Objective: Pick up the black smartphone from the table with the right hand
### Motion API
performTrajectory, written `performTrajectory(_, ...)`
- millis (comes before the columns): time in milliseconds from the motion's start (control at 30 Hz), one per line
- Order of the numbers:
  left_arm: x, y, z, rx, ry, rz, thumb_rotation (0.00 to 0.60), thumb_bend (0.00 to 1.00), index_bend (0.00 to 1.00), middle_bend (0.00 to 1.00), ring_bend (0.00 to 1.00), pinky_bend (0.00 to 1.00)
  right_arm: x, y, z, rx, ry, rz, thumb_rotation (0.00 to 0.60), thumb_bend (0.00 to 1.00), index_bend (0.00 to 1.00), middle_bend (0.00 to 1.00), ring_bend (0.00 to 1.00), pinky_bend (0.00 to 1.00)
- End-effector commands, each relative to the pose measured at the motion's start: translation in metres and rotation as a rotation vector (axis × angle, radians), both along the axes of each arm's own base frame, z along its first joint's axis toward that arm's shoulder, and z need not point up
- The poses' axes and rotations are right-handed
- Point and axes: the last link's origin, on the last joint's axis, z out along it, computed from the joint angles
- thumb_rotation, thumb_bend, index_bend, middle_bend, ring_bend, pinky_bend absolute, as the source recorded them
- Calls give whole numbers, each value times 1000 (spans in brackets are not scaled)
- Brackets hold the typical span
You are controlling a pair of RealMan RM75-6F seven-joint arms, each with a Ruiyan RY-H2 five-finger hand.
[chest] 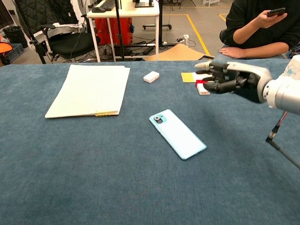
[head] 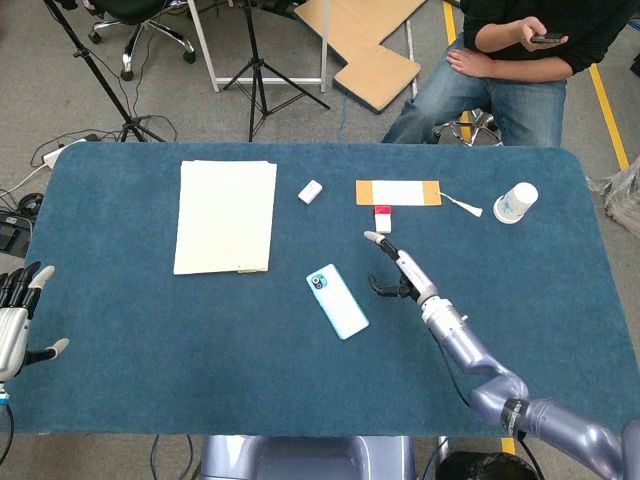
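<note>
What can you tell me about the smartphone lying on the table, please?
The smartphone is a slim, light blue slab with rounded corners, lying flat on the blue table back side up, its camera block at the far-left end. It lies diagonally, left of the right hand, which hovers apart from it. Nothing else touches it.

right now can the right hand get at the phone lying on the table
Probably yes. The right hand hangs open just beyond the phone, which lies flat, back up, with bare table between them.

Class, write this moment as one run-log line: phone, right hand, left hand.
phone: flat on table, light-blue back up, unheld | right hand: raised beside it, empty, fingers apart | left hand: open at table's edge
</note>
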Motion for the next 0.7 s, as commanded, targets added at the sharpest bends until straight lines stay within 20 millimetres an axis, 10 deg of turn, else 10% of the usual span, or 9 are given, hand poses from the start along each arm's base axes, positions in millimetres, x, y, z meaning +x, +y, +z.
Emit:
performTrajectory(33,1,0,0,-1,0,-3,600,0,0,0,0,0,0,0,31,-122,139,138,600,449,97,29,0,0)
performTrajectory(233,3,-3,2,12,7,-23,600,0,0,0,0,0,-27,26,84,-390,522,385,600,389,100,38,0,0)
performTrajectory(467,5,-7,6,23,-9,-43,600,0,0,0,0,0,-57,78,120,-634,771,344,600,14,88,3,0,0)
performTrajectory(700,6,-10,8,21,-13,-65,600,0,0,0,0,0,-89,129,143,-677,942,216,600,0,73,0,0,0)
